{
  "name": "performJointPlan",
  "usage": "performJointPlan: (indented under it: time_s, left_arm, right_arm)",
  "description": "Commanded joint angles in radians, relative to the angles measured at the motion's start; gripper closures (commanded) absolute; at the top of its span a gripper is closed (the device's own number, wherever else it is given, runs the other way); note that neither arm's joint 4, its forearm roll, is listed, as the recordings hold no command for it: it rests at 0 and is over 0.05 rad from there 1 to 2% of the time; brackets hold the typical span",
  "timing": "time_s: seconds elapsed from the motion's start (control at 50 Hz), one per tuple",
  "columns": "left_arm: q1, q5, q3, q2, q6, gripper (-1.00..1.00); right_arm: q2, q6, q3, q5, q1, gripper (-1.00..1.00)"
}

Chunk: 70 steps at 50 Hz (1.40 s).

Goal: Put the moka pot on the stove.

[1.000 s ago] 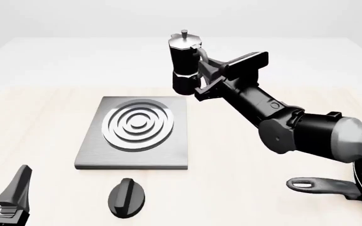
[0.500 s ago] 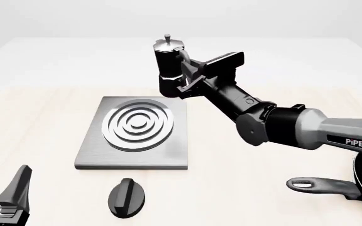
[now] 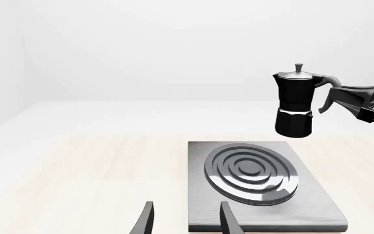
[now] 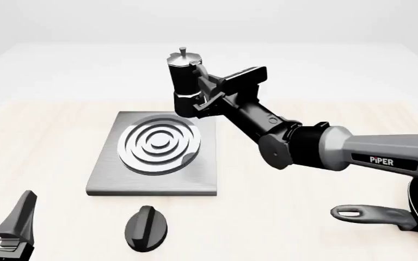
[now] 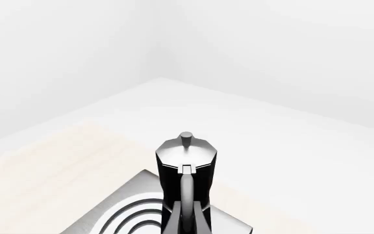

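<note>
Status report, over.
Right end effector shut on moka pot handle, pot upright, airborne over the stove far edge. Left end effector open, idle. Nothing on the burner.

Simulated tabletop set, kitchen-themed; not a real room. Pale wood-grain table [image 4: 282, 185] under blank white walls, flat rendered shading throughout. Kitchen cues: grey stove [image 4: 154, 155] plate with concentric silver burner rings, below and just ahead of the right arm's jaws; moka pot [image 4: 185, 84] at those jaws; black oval knob [image 4: 146, 228] beside the left arm's jaws; frying pan [image 4: 405, 209] well behind the right jaws. "PiPER" lettering on the arm.
</note>
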Motion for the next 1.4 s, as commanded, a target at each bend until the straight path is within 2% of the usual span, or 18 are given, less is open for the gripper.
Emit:
performJointPlan:
  time_s: [0.02, 0.64, 1.4]
  left_arm:
    - [0.000, 0.000, 0.000, 0.000, 0.000, -1.00]
    - [0.000, 0.000, 0.000, 0.000, 0.000, -1.00]
    - [0.000, 0.000, 0.000, 0.000, 0.000, -1.00]
  right_arm:
    - [0.026, 0.017, -0.031, -0.014, 0.012, 1.00]
    - [0.060, 0.063, -0.025, -0.103, 0.051, 1.00]
    - [0.172, 0.104, -0.089, -0.133, 0.075, 1.00]
